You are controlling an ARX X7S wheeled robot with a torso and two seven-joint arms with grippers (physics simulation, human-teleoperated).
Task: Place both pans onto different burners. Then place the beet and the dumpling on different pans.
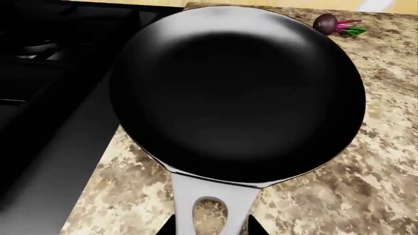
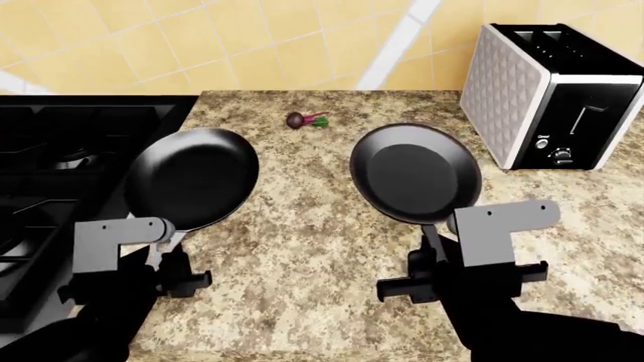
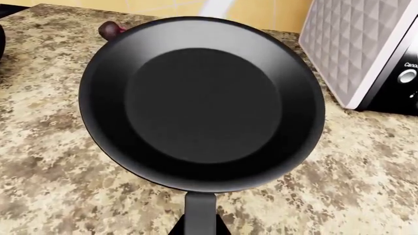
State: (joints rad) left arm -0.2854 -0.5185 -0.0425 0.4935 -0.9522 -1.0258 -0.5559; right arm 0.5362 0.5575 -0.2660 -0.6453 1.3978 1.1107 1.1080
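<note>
Two black pans sit over the speckled counter. The silver-handled pan (image 2: 191,177) is at nine o'clock, its rim reaching the edge of the stove and its burners (image 2: 62,160), handle pointing to six. The black-handled pan (image 2: 415,173) lies at three o'clock, handle also toward six (both empty). Up at twelve, between them, the tiny purple beet (image 2: 295,120) rests, leaf pointing right.

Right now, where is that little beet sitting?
In the head view the beet lies on the granite counter near the back wall, beyond and between the two pans, right of the stove.
</note>
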